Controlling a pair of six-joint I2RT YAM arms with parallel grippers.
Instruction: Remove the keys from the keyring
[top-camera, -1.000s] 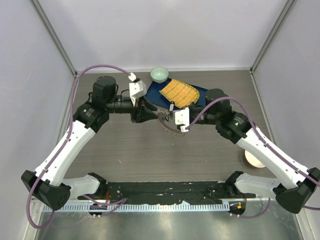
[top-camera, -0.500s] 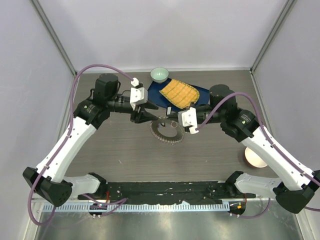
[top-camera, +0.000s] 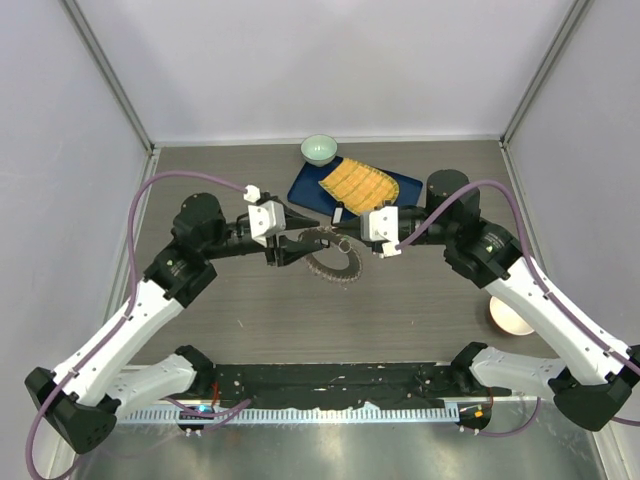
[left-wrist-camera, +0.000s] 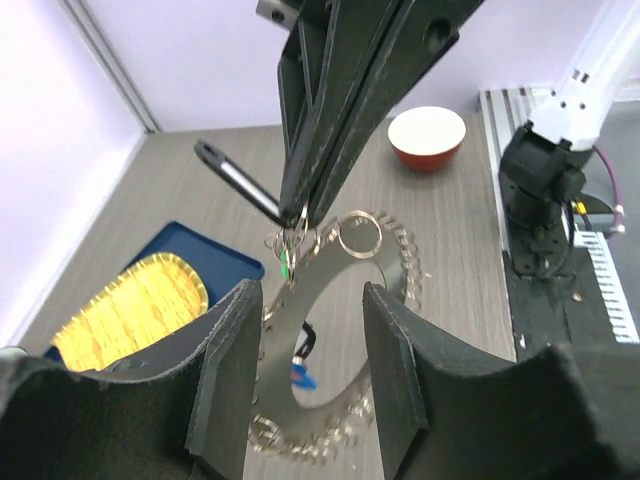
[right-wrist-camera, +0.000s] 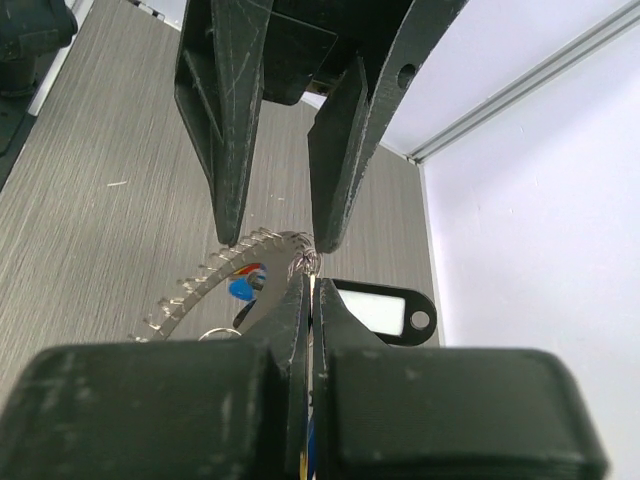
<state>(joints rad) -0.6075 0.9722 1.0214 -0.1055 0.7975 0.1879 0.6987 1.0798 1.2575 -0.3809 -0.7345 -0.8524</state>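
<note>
The keyring (left-wrist-camera: 400, 290) is a large thin ring fringed with small silvery loops (right-wrist-camera: 200, 280), and it hangs over the table. My right gripper (right-wrist-camera: 312, 290) is shut on its top edge, beside a cluster of small rings. A blue key head (right-wrist-camera: 240, 290) and a black tag with a white label (right-wrist-camera: 375, 308) hang near that grip. My left gripper (left-wrist-camera: 305, 370) faces it, open, with its fingertips (right-wrist-camera: 325, 235) on either side of the ring's top and nothing between them. From above, the keyring (top-camera: 335, 264) hangs between the left gripper (top-camera: 297, 246) and the right gripper (top-camera: 335, 239).
A blue tray (top-camera: 308, 190) holding a yellow ribbed mat (top-camera: 358, 187) lies behind the grippers, with a pale green bowl (top-camera: 318, 150) at its far corner. An orange-and-cream bowl (top-camera: 508, 318) sits at the right, near the right arm.
The left arm has swung nearer, and its jaws have widened. The right gripper has shifted slightly with the ring, which now hangs less edge-on.
</note>
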